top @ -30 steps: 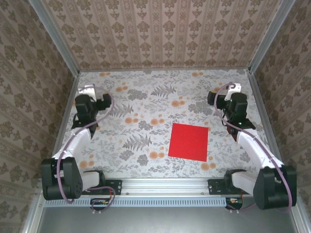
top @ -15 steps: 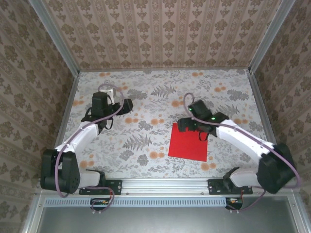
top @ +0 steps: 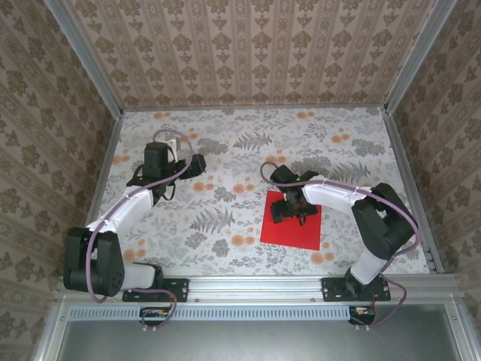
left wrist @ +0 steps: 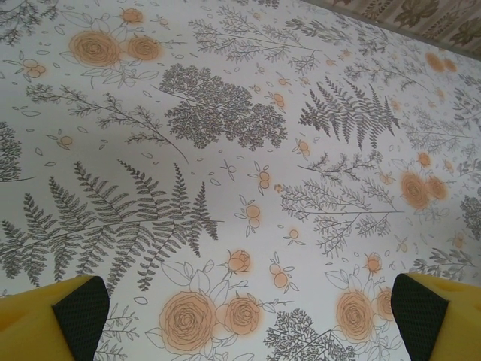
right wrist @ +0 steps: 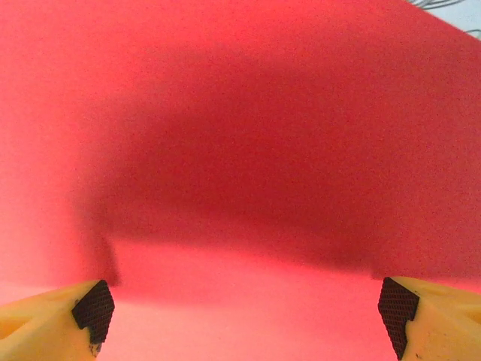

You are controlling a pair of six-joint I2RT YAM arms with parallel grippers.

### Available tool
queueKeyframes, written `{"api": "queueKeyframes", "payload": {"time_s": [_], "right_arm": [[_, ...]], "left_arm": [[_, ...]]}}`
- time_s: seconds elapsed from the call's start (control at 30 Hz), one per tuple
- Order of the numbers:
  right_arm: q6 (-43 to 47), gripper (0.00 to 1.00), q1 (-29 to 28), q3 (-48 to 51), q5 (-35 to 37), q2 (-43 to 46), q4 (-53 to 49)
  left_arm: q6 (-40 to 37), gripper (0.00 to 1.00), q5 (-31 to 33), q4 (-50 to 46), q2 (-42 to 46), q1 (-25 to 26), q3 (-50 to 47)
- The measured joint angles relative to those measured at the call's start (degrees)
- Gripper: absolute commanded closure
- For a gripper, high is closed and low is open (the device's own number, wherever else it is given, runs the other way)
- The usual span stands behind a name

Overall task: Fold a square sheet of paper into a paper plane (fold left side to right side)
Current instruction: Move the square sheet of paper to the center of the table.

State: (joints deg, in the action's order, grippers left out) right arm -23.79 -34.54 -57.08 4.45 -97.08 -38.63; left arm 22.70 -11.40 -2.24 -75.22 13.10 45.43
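The square sheet of paper (top: 302, 230) is bright red and lies flat on the flower-print table, right of centre, with no crease showing. My right gripper (top: 291, 210) is low over the sheet's upper left part, pointing down at it. In the right wrist view the red sheet (right wrist: 240, 150) spreads under the gripper (right wrist: 244, 310), whose jaws stand wide open with nothing between them. My left gripper (top: 197, 164) hovers over the bare table at the left, well clear of the sheet. In the left wrist view it (left wrist: 248, 316) is open above printed orange flowers.
The table (top: 225, 150) is covered in a fern and orange-flower print. Patterned walls and metal rails (top: 409, 173) close in the left, right and back sides. The arm bases (top: 113, 271) sit at the near edge.
My right arm has swung from the back right corner leftward and down onto the red sheet's upper left part. My left arm moved inward from the left wall, then held almost still.
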Motion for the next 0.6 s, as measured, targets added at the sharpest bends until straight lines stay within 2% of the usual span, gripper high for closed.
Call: {"api": "queueKeyframes", "payload": {"time_s": [0.33,0.6], "right_arm": [[-0.22,0.09,-1.55,-6.47,-1.95,-6.6,0.04],[0.04,0.09,-2.4,-18.67,-3.67,-15.41,0.96]], "left_arm": [[-0.83,0.0,2.4,-2.56,2.03,0.0,0.0],[-1.9,0.0,4.2,-4.33,4.72,0.0,0.0]]}}
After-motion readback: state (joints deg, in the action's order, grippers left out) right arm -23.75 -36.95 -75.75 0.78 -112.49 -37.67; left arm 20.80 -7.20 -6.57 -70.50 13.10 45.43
